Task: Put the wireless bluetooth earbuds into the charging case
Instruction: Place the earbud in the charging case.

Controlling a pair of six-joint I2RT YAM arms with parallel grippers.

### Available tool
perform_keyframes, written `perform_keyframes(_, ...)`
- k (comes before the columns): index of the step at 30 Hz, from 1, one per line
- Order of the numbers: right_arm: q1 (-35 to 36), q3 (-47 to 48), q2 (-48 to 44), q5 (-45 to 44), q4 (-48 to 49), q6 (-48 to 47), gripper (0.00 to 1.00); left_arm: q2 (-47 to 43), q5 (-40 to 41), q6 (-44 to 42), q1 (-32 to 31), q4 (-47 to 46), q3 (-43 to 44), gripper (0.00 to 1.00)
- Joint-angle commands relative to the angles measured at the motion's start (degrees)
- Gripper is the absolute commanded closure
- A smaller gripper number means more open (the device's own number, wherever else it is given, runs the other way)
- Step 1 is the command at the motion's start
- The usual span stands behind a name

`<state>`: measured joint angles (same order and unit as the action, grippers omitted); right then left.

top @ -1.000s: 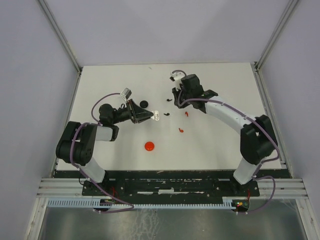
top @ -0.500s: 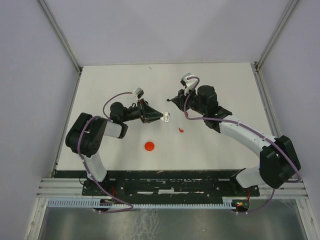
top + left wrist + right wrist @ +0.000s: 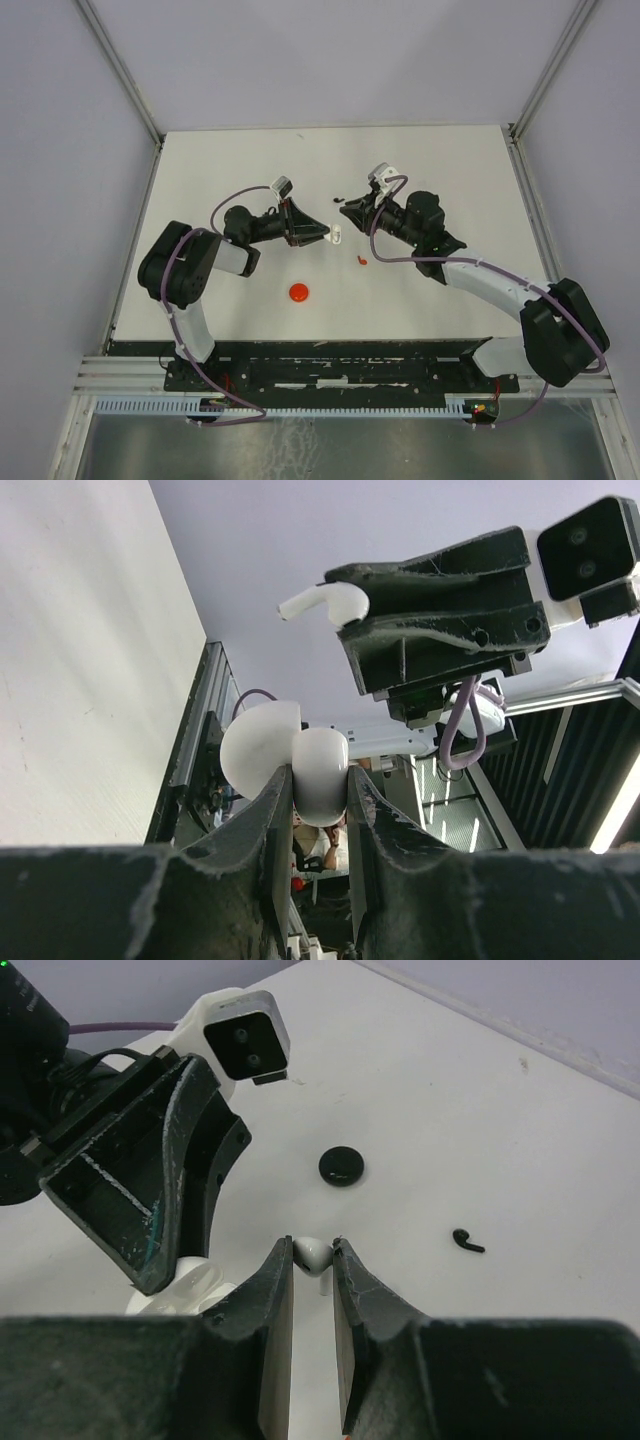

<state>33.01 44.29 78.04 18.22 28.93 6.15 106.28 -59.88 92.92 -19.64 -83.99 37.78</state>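
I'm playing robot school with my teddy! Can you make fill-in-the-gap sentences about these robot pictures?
1. The left gripper is shut on an open, rounded plastic charging case coloured ___.
2. The tiny curved white plastic piece pinched in the right gripper is an ___.
3. The flat round disc-shaped case lying alone in the top view is ___.
4. The small curved plastic earbud lying loose near the round black disc is ___.

Missing words: white, earbud, red, black.
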Motion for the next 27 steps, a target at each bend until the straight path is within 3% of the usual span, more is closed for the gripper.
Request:
perform_keyframes(1,0.53,-0.83,-2.76,3.02,7.67,-2.14,0.98,0.32,1.1,0.63,-0.09,0.69,1.76,0.97)
perform_keyframes(7,1.62,-1.89,-3.57,4.35,8.4,-4.06,0.99,-0.51,1.59,-2.61,-0.03,6.91,2.02,0.97)
perform_keyframes(27,3.55,-4.86,-3.91,4.99,5.91,-7.36,0.98,-0.8,1.88,-1.34,-0.02,6.79,3.22,0.97)
